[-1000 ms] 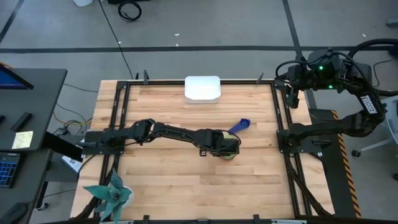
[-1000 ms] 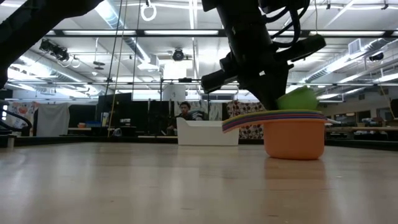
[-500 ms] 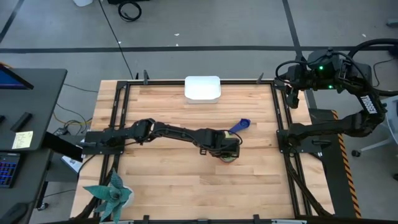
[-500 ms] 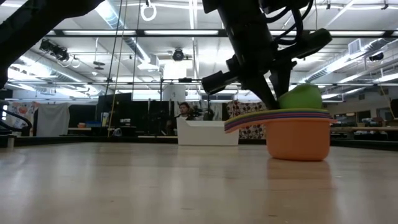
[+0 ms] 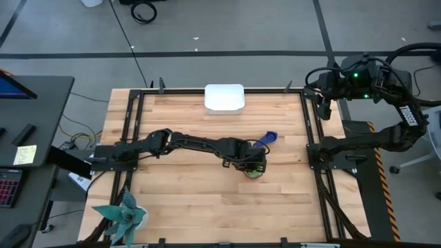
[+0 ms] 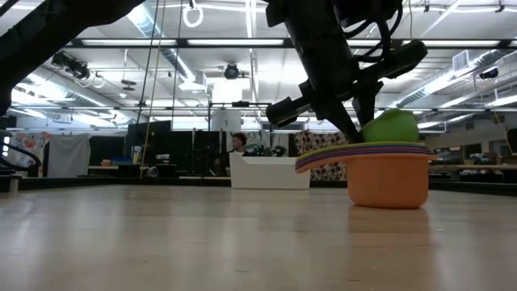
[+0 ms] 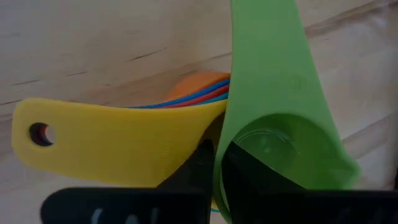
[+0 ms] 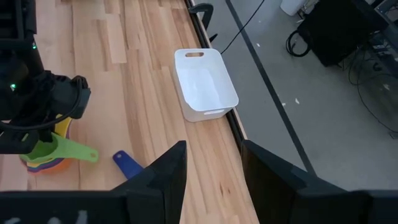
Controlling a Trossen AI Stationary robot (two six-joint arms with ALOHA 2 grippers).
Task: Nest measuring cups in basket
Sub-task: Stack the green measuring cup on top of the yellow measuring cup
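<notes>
A stack of nested measuring cups [image 6: 388, 178] stands on the table right of centre, orange at the bottom, with its flat handles fanned out [image 7: 112, 140]. A green cup [image 7: 273, 93] sits tilted on top, and my left gripper [image 7: 219, 165] is shut on it from above [image 5: 253, 165]. A dark blue cup [image 5: 265, 140] lies by itself on the table just beyond the stack. The white basket [image 5: 224, 98] stands at the middle of the far edge. My right gripper [image 8: 214, 180] waits open, raised off the table's far right corner [image 5: 324, 93]. My left gripper pinches the green cup's wall [image 7: 219, 186] beside the root of its handle, one finger inside the bowl [image 7: 255, 180] and one outside [image 7: 196, 171]. The fingers slant steeply down from the table's left. The cup rests tilted in the top of the stack.
A black rail frame [image 5: 306, 131] runs around the wooden table. A teal plant figure [image 5: 122, 215] stands at the near left corner. Bare wood lies between the stack and the basket.
My left gripper has rolled at the wrist and edged a little to the right. The green cup has turned with it and still sits on top of the stack. The whole stack has slid slightly along the table.
</notes>
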